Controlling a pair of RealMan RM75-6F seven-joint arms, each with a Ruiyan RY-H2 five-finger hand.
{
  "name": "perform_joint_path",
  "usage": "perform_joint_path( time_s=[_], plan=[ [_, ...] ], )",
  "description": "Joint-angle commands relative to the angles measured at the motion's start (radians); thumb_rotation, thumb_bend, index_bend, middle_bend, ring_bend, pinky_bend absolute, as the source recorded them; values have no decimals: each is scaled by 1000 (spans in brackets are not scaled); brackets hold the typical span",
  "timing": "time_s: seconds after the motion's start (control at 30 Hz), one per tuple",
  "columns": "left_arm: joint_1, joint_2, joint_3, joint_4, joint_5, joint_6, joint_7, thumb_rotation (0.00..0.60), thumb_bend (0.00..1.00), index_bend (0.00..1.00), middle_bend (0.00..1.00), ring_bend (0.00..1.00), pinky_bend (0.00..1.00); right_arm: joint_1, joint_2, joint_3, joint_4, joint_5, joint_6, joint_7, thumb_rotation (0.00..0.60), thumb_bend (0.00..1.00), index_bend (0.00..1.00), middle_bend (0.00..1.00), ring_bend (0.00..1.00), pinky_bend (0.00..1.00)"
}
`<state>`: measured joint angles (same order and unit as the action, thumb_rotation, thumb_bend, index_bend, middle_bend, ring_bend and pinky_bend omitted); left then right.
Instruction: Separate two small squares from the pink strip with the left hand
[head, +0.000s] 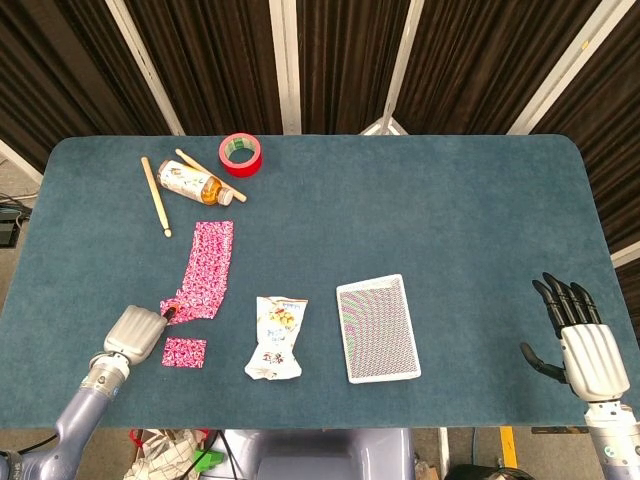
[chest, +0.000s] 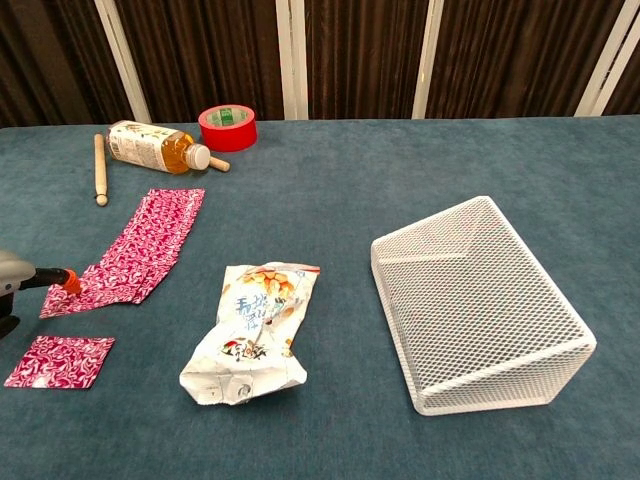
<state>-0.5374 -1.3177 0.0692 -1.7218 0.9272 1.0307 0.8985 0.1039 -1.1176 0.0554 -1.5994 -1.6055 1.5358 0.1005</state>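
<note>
The pink patterned strip lies on the blue table, running from the bottle toward the front left. Its near end is pulled leftward and skewed. My left hand is at that end, its orange fingertip on the strip's near corner, pressing it flat against the table, the dark thumb clear of it. One loose pink square lies just in front of the strip, apart from it. My right hand hovers at the table's front right edge with fingers spread, holding nothing.
A crumpled snack bag lies right of the square. A white wire basket sits mid-table. At the back left are a bottle, a red tape roll and wooden sticks.
</note>
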Motion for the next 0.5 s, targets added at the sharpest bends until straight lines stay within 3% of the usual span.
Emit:
perform_joint_path(
  time_s=[0.03, 0.5],
  plan=[
    [3, 10, 11, 7, -17, 9, 5, 600, 796, 170, 862, 707, 507, 0, 0, 0, -1, 0, 0, -2, 600, 311, 0, 39, 87, 67],
    [33, 72, 45, 21, -32, 49, -26, 600, 796, 171, 862, 707, 507, 4, -6, -2, -4, -1, -8, -19, 600, 311, 0, 39, 87, 67]
  ],
)
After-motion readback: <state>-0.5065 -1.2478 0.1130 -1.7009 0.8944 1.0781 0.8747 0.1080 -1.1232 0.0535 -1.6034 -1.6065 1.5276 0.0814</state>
